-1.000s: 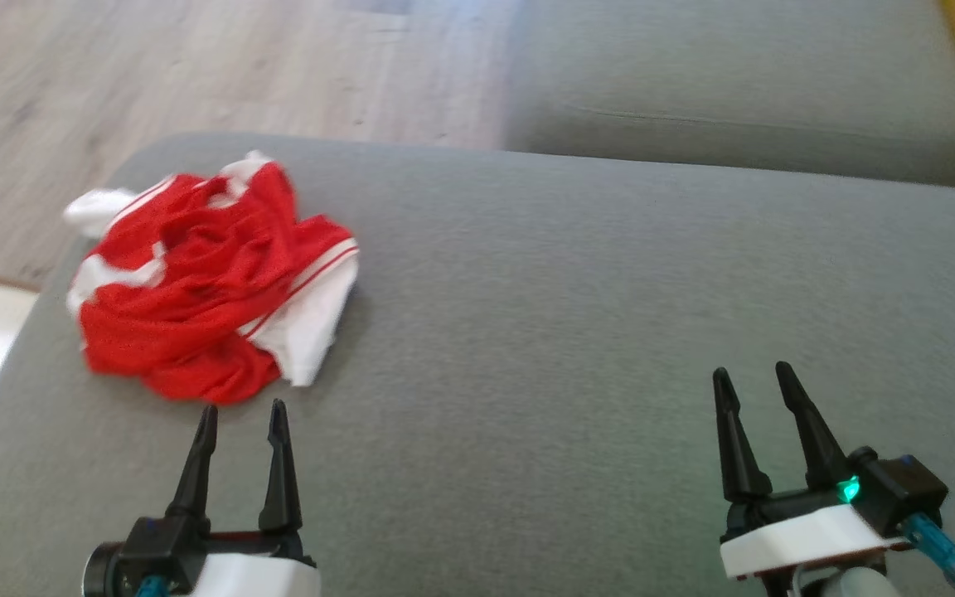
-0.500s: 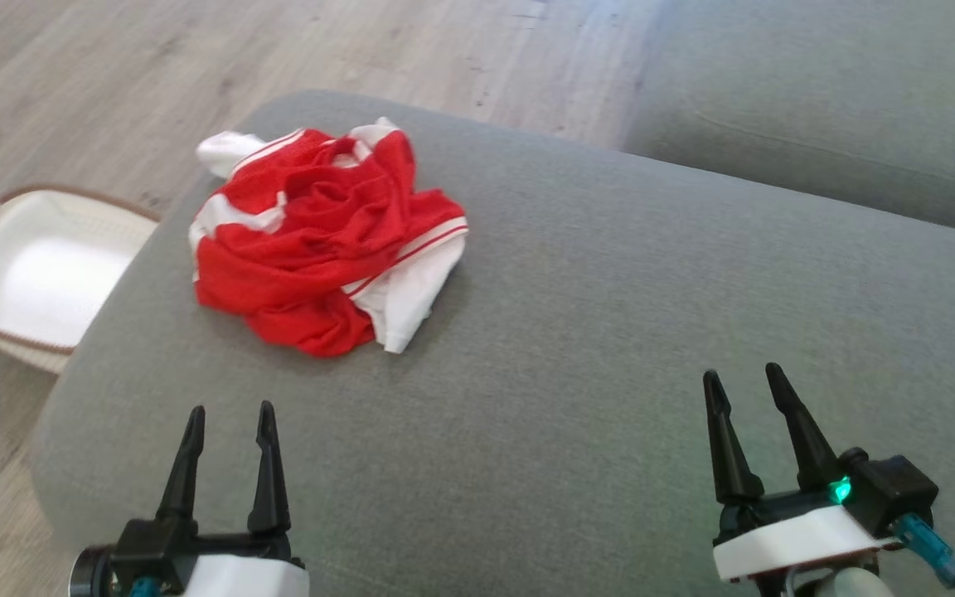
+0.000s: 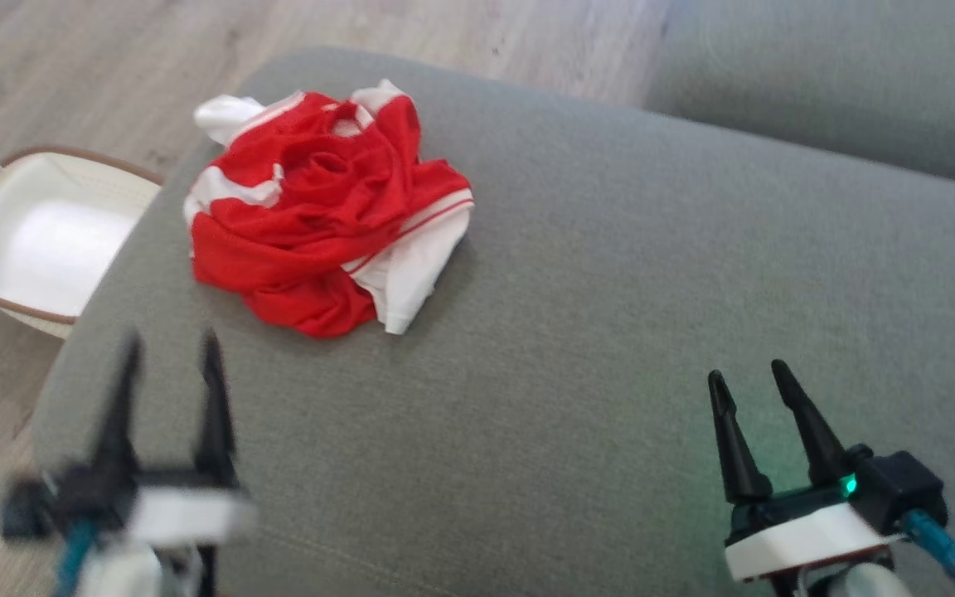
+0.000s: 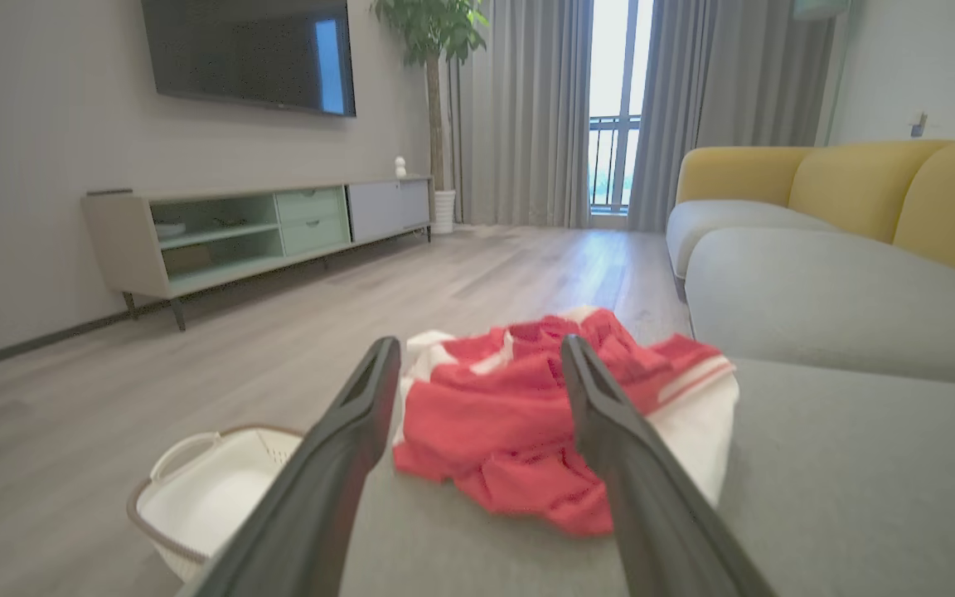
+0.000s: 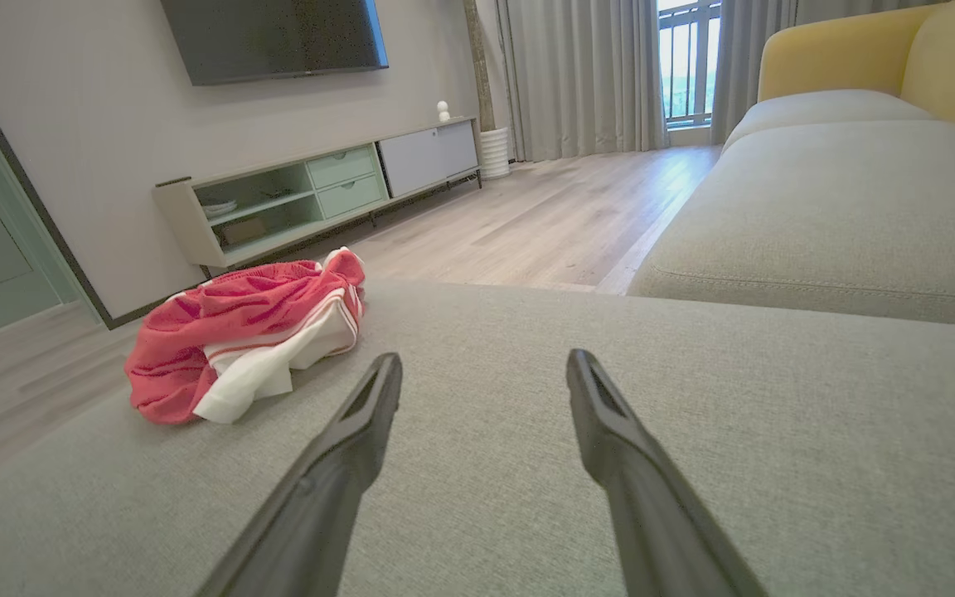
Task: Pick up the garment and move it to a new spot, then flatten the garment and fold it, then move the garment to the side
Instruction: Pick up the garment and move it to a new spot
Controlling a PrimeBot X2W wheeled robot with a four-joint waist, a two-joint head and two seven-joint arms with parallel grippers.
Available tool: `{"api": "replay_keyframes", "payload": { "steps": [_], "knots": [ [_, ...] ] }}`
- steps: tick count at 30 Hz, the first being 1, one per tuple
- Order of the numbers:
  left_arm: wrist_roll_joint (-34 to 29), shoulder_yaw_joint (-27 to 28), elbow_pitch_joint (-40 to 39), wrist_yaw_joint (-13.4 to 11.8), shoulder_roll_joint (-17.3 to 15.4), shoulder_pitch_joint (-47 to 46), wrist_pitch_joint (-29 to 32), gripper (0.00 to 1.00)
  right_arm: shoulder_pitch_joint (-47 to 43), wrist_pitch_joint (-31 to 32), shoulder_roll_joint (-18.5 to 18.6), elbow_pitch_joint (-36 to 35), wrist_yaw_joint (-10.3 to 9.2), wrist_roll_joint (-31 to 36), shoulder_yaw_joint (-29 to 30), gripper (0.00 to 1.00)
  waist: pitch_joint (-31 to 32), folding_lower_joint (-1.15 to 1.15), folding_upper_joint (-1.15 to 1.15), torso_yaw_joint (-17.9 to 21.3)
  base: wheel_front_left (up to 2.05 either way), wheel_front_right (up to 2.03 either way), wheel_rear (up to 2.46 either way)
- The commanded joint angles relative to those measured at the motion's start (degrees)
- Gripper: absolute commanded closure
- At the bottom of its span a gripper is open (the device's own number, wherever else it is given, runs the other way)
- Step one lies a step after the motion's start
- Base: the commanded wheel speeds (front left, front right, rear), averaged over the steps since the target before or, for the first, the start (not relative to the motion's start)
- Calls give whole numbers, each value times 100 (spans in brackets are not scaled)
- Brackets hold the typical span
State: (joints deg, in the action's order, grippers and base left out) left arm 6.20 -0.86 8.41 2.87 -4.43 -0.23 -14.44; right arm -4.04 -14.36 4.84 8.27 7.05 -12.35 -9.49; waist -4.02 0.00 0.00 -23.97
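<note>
A crumpled red and white garment (image 3: 324, 207) lies in a heap near the far left end of the grey sofa cushion (image 3: 610, 315). My left gripper (image 3: 169, 342) hovers open, blurred, a little short of the heap and to its left. In the left wrist view the garment (image 4: 527, 423) sits just beyond that gripper's (image 4: 477, 348) spread fingers. My right gripper (image 3: 747, 373) stands open over bare cushion far to the right; in its wrist view, between its tips (image 5: 484, 365) lies only fabric, with the garment (image 5: 245, 336) off to the left.
A white laundry basket (image 3: 38, 240) with a brown rim stands on the wooden floor left of the cushion, also seen as the basket (image 4: 212, 489) below the sofa edge. A second grey cushion (image 3: 842, 75) lies beyond. A TV cabinet (image 4: 254, 232) lines the far wall.
The head camera swung left and down, bringing the basket into view. My left gripper has moved up and left toward the garment. The right gripper has hardly moved; the garment lies as before.
</note>
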Motion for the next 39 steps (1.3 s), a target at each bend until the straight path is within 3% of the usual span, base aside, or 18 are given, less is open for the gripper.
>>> {"api": "replay_keyframes", "payload": {
  "steps": [1, 8, 14, 20, 28, 39],
  "knots": [
    [-60, 266, -327, 61, -173, -648, -56, 0, 293, -63, 159, -209, 44, 82, -127, 0, -202, 0, 0, 149, 0, 0, 0],
    [-137, 209, -174, 281, -728, -2427, 144, 0, 429, -63, 520, -343, 44, 220, -3, 0, -719, 0, 0, 288, 0, 0, 0],
    [-78, -363, 864, 424, -1052, -4224, 1306, 0, 671, -63, 906, -510, 44, 280, 63, 0, -1210, 0, 0, 295, 0, 0, 0],
    [434, -908, 2396, 457, -1014, -5579, 2392, 0, 761, -63, 1261, -630, 44, 303, 83, 0, -1537, 0, 0, 246, 0, 0, 0],
    [1666, -2013, 3783, 460, -999, -6022, 3464, 0, 735, -63, 1524, -746, 44, 301, 156, 0, -1775, 0, 0, 267, 0, 0, 0],
    [2442, -2677, 4649, 461, -985, -6079, 3498, 0, 831, -63, 1686, -871, 44, 305, 212, 0, -2118, 0, 0, 328, 0, 0, 0]
  ]
}}
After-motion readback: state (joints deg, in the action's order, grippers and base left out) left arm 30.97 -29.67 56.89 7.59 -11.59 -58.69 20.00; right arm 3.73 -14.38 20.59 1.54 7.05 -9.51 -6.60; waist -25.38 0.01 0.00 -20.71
